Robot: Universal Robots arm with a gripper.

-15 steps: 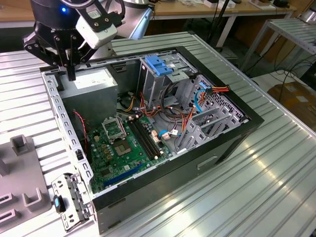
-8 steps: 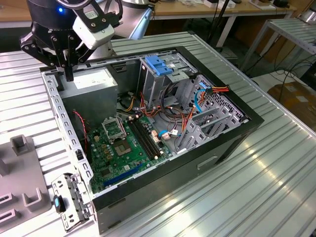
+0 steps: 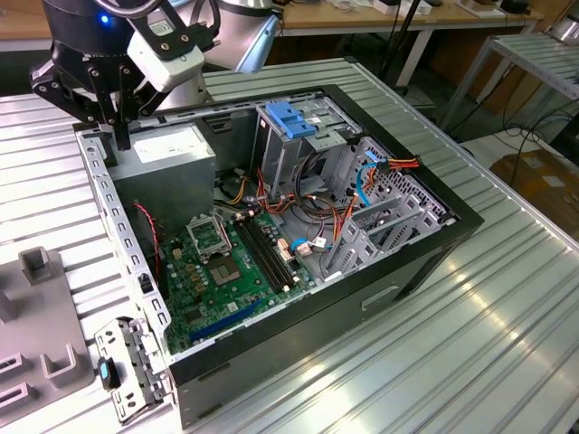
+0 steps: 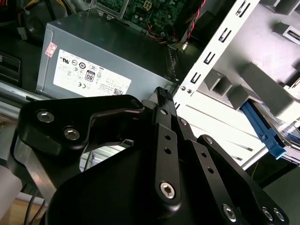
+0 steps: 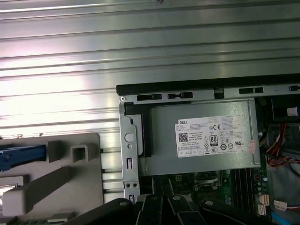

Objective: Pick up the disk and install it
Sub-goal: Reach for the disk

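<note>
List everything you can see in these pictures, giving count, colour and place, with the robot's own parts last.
computer case: one, black, open, on the table.
table: one, ribbed silver metal, under the case.
power supply: one, grey, in the case corner nearest the gripper.
motherboard: one, green, on the case floor.
latch plate: one, light blue, atop the drive cage.
fixture tray: one, grey, on the table beside the case.
disk: one, blue-railed, lying in the fixture tray.
gripper: one, black, shut and empty, over the case edge by the power supply.
</note>
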